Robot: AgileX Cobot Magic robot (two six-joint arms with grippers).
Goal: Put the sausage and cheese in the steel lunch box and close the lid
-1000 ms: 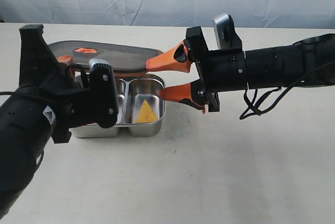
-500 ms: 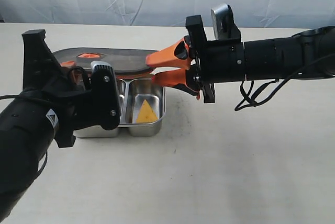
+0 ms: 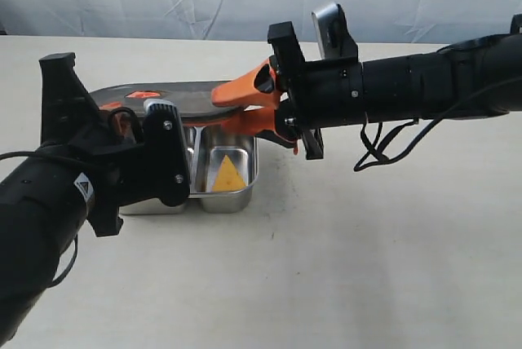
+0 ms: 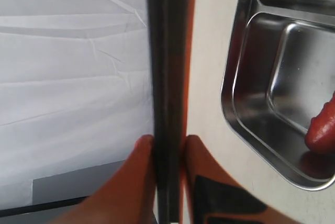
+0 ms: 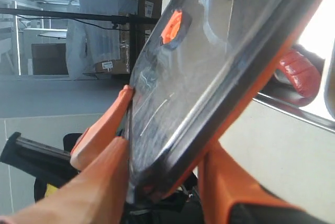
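One lid (image 3: 175,98), one steel lunch box (image 3: 228,201), two grippers
The lid is clamped by the left gripper (image 4: 168,144), with the right gripper (image 3: 238,108) still closing on it, above the box's far side. One cheese (image 3: 228,175) is held in the right compartment, one sausage (image 4: 322,130) in the other. The arm sticker (image 3: 79,187) is unreadable.

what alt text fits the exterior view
The left gripper clamps and the right gripper closes around opposite ends of a dark lid, holding it just above a steel lunch box on a pale table. A yellow cheese wedge lies in its right-hand compartment.
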